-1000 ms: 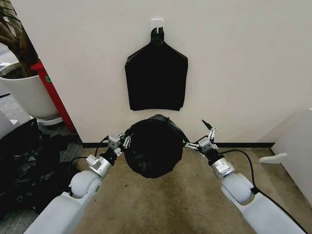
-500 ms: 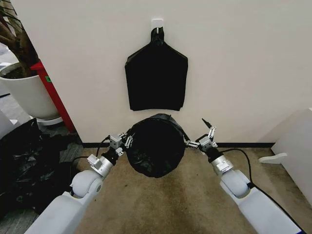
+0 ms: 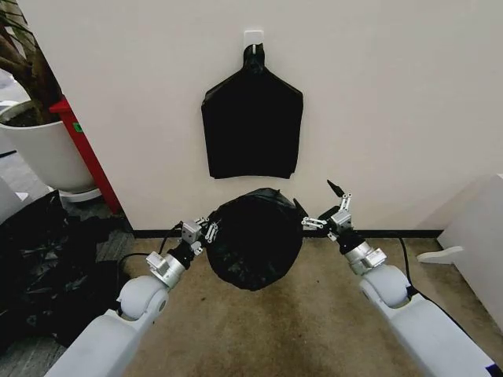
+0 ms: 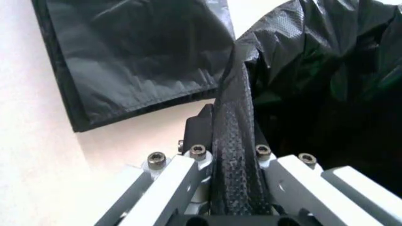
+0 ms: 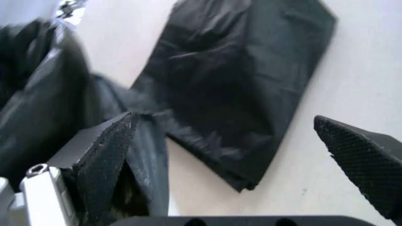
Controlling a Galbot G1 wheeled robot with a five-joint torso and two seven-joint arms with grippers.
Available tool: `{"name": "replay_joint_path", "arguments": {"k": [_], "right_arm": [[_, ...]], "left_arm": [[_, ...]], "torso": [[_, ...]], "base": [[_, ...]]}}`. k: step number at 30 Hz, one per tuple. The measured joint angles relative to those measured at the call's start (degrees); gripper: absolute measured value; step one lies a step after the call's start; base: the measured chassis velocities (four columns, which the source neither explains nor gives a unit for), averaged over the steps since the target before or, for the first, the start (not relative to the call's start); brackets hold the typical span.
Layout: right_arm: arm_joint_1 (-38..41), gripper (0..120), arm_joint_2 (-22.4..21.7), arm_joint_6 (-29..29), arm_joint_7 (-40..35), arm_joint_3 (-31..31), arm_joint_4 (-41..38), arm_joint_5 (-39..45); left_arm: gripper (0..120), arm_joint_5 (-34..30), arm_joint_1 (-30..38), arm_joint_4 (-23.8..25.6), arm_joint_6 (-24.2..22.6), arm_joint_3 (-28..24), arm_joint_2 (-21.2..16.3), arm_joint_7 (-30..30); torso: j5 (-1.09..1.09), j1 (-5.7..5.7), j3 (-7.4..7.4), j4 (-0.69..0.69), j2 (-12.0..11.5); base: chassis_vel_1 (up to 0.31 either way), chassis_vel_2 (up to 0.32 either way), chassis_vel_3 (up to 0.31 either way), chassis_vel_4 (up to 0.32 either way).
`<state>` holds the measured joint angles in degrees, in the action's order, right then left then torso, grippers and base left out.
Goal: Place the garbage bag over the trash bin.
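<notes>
The garbage bag (image 3: 253,238) is a glossy black, wrinkled, rounded mass held above the brown floor, just in front of the wall. My left gripper (image 3: 206,228) is at its left edge, shut on a fold of the film. In the left wrist view, that gripper (image 4: 237,94) pinches the bag (image 4: 314,70) between its closed fingers. My right gripper (image 3: 318,204) stands open at the bag's right edge, one finger close to the film. The right wrist view shows this gripper (image 5: 223,120) with its pads spread wide and the bag (image 5: 44,103) beside one pad. The trash bin is hidden.
A flat black bundle (image 3: 251,126) hangs from a wall hook just above the bag. At the left stand a big white plant pot (image 3: 43,149) and a red panel (image 3: 88,157), with a heap of black plastic (image 3: 47,275) on the floor. White furniture (image 3: 479,236) stands at the right.
The bag has lowered slightly and shifted right with the left gripper. The right gripper has moved up and to the right, its fingers spread beside the bag's edge.
</notes>
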<state>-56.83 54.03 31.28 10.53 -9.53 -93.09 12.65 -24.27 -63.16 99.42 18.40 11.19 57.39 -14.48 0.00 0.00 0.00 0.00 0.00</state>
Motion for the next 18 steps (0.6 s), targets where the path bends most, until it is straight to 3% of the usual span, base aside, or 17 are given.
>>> {"name": "replay_joint_path", "arguments": {"k": [8,11,15,18], "right_arm": [[3.02,100,-0.93,0.77,3.93,1.15,3.37,-2.45],[4.26,100,-0.95,-0.96,0.6,1.7,4.55,-5.79],[5.06,100,-0.28,-8.23,-9.8,3.36,4.65,-7.94],[4.86,100,0.11,-10.54,-11.84,3.73,4.61,-8.22]], "left_arm": [[3,0.56,-0.2,0.13,0.55,0.02,-0.04,-1.13],[3,0.69,-0.33,0.13,0.67,0.02,0.11,-1.74],[3,1.07,-0.7,-0.05,0.96,0.07,0.23,-2.16],[3,0.98,-0.73,-0.09,1.0,0.08,0.34,-2.17]], "torso": [[0.0,0.0,0.0,0.01,0.0],[0.0,0.0,0.0,0.0,0.0],[0.0,0.0,0.0,0.01,0.0],[-0.01,0.0,0.0,0.01,0.0]], "base": [[0.0,0.0,0.0,0.0],[0.0,0.0,0.0,0.0],[0.0,0.0,0.0,0.0],[0.0,0.0,0.0,0.0]]}}
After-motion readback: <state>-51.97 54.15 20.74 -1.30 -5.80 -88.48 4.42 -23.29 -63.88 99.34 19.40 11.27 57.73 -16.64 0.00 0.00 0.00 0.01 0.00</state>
